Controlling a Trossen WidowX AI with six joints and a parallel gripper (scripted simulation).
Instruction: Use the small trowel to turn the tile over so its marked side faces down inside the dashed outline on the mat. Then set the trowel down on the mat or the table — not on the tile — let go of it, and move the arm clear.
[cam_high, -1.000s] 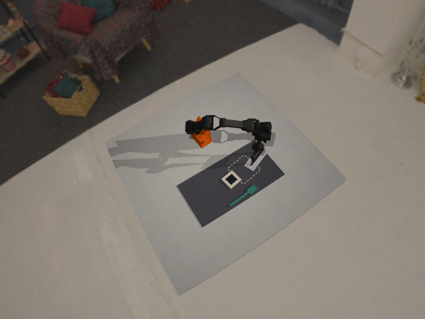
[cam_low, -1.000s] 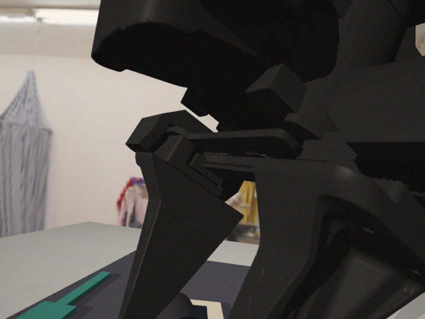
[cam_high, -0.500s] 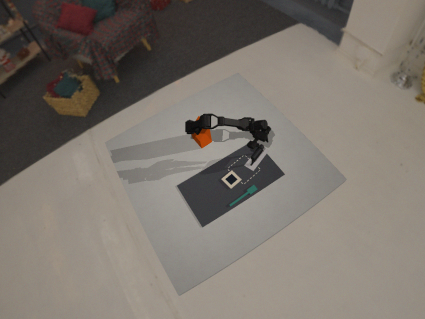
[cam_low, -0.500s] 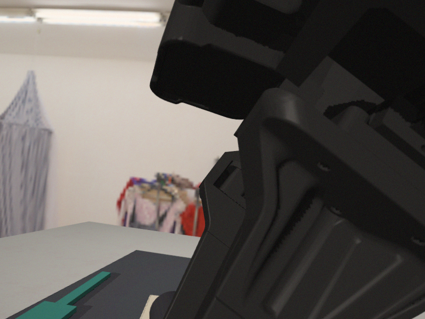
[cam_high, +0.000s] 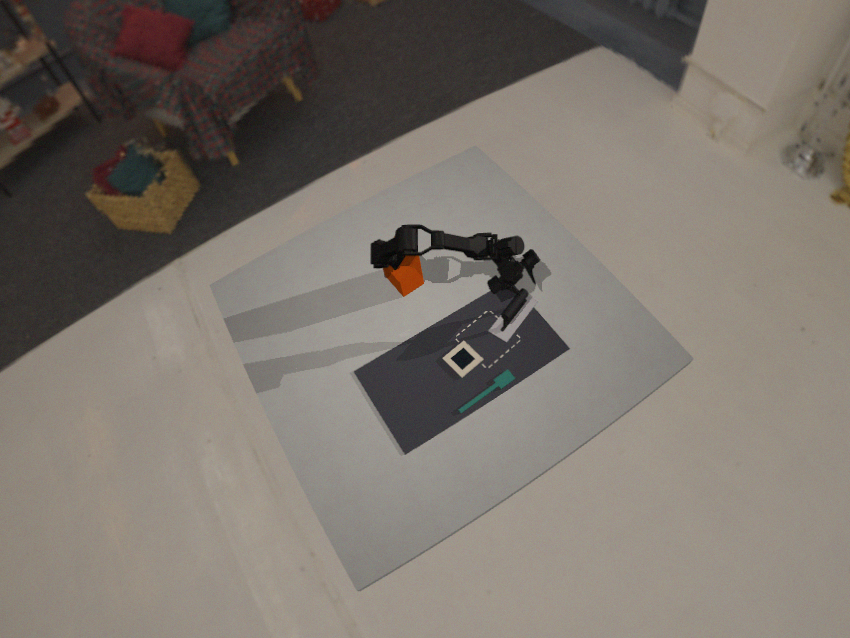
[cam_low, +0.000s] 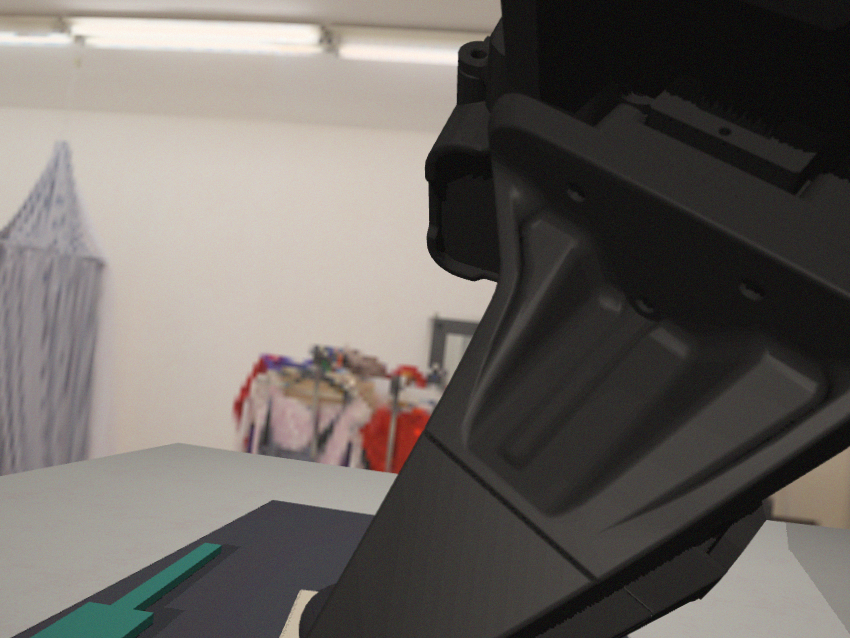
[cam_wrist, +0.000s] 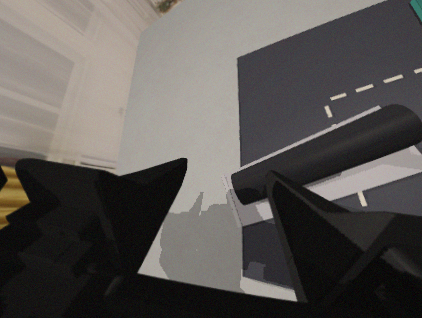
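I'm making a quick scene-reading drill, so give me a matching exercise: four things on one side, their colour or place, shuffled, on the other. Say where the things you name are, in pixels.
Things
1. Marked tile (cam_high: 462, 359)
2. Green tool (cam_high: 486, 391) (cam_low: 168, 580)
3. Black cylinder (cam_high: 514, 310) (cam_wrist: 327, 152)
4. Gripper (cam_wrist: 226, 169)

Places or states
A. Open, with nothing between its fingers
B. Marked side up, mostly outside the dashed outline
C. Along one long edge of the mat
D. Over a pale, flat piece

Pairs: 1-B, 2-C, 3-D, 4-A

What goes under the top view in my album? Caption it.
Pale-rimmed tile and teal tool on a dark mat.
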